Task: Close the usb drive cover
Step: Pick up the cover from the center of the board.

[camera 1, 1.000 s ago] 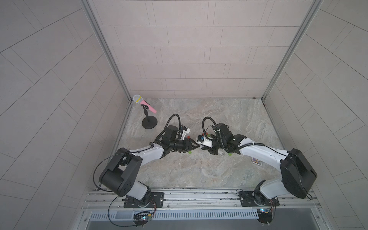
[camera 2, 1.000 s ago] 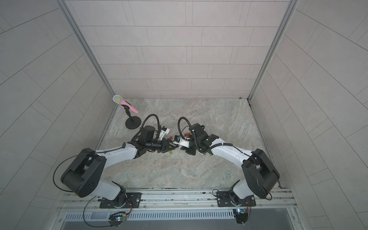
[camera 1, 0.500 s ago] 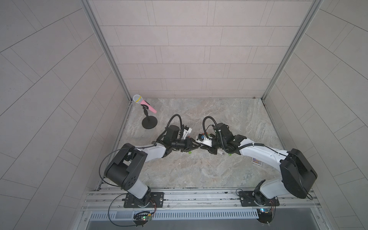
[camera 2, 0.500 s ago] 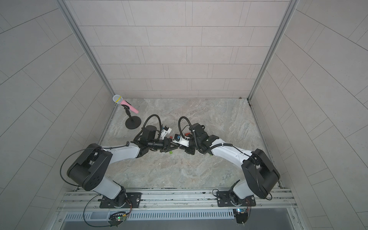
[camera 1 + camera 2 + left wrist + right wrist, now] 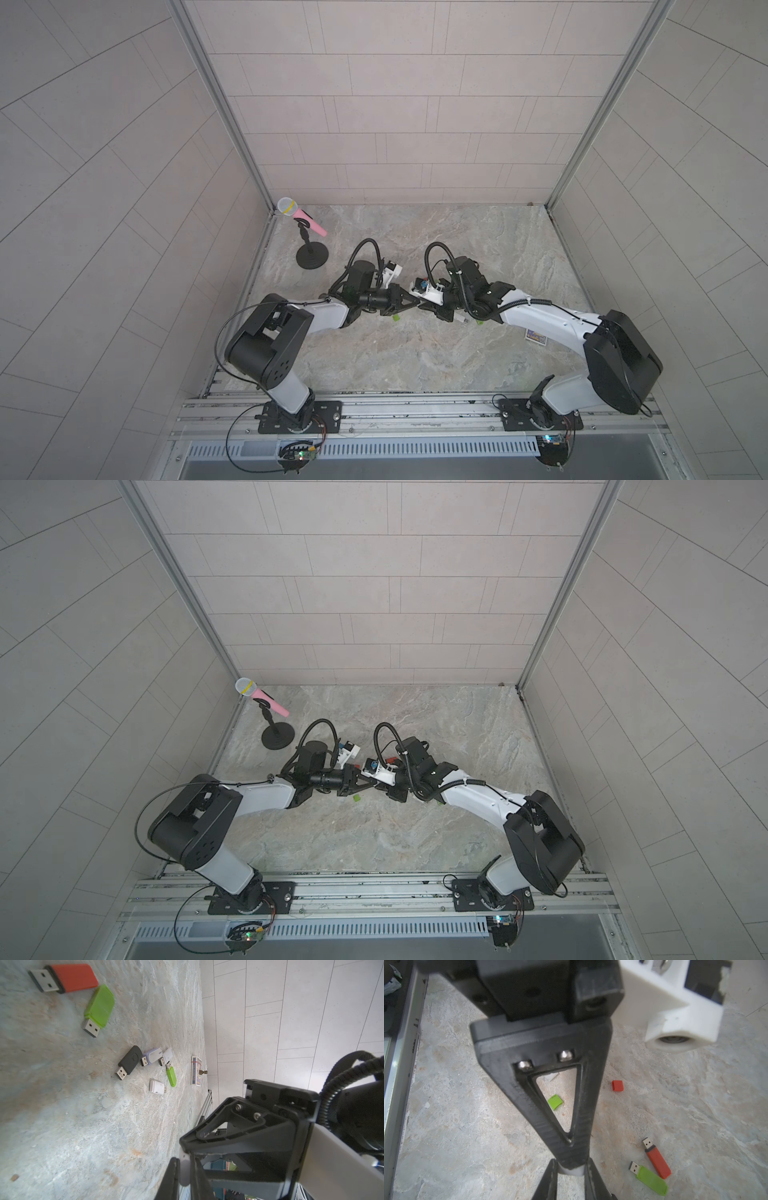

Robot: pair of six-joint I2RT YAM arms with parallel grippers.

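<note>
A white usb drive [image 5: 572, 1171] hangs above the table's middle, pinched from both sides. My right gripper [image 5: 571, 1167] is shut on its body. My left gripper [image 5: 185, 1169] is shut on its rounded white cover [image 5: 184, 1176], tip to tip with the right one. In both top views the left gripper [image 5: 409, 300] and right gripper [image 5: 420, 305] meet nose to nose and hide the drive. The seam between cover and body cannot be seen.
Uncapped drives lie on the marble: red [image 5: 68, 977], green [image 5: 99, 1007], black [image 5: 129, 1060], with several smaller ones beyond. Loose caps, green [image 5: 555, 1102] and red [image 5: 617, 1086], lie under the grippers. A card box [image 5: 196, 1071] lies near the front rail. A microphone stand [image 5: 311, 259] is at the back left.
My left gripper has stayed shut on the white cover. Its arm has edged toward the right gripper. The right gripper has kept its hold and place.
</note>
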